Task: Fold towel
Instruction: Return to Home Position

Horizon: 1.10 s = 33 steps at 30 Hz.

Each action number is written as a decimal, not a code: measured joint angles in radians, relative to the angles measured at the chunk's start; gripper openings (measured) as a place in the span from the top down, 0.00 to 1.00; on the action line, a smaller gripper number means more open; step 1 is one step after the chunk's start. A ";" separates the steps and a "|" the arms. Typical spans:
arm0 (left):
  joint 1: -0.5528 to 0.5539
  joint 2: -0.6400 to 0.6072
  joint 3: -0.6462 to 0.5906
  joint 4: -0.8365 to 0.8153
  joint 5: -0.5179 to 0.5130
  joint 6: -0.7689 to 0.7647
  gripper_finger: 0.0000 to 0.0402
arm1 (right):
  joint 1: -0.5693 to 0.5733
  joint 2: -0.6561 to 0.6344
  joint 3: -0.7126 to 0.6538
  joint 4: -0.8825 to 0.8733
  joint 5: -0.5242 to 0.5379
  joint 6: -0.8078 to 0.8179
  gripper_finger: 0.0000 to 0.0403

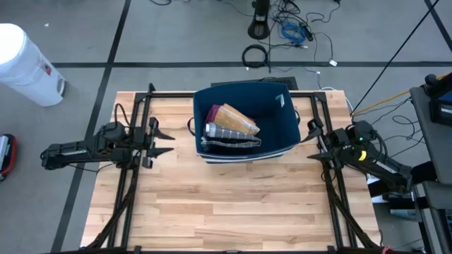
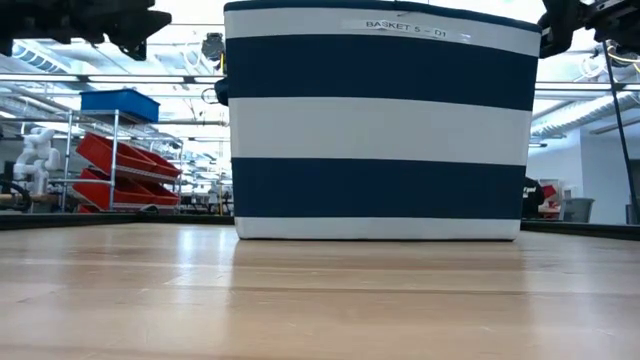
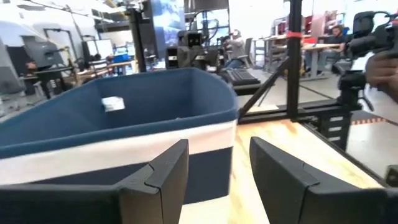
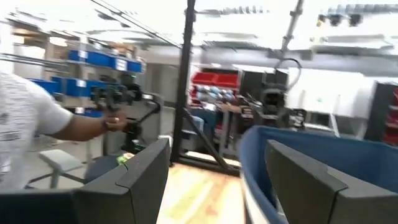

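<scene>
A navy-and-white striped basket (image 1: pixel 247 123) stands at the middle of the table's far half. Inside it lie rolled or folded towels: a tan one (image 1: pixel 239 118), a grey striped one (image 1: pixel 229 135) and a bit of maroon cloth (image 1: pixel 212 113). My left gripper (image 1: pixel 171 142) hovers open just left of the basket, pointing level at its wall (image 3: pixel 124 143). My right gripper (image 1: pixel 312 141) hovers open just right of the basket, whose rim (image 4: pixel 298 155) shows beyond its fingers. Neither gripper holds anything. In the low view the basket (image 2: pixel 380 120) hides the towels.
Bare wooden tabletop (image 1: pixel 226 212) stretches from the basket to the near edge. Black frame rails (image 1: pixel 131 176) run along both sides of the table. A white bin (image 1: pixel 25 63) stands on the floor at the far left. A person (image 4: pixel 31 124) is in the room beyond.
</scene>
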 joint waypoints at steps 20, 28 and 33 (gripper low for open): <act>-0.215 0.000 0.000 0.014 -0.086 0.004 0.56 | 0.421 0.000 -0.164 0.120 0.091 -0.090 0.38; -0.266 0.005 -0.073 0.071 -0.089 -0.047 0.56 | 0.508 0.000 -0.195 0.103 0.144 -0.075 0.38; -0.267 0.004 -0.246 0.256 -0.093 -0.112 0.56 | 0.550 0.003 -0.197 0.029 0.200 -0.065 0.38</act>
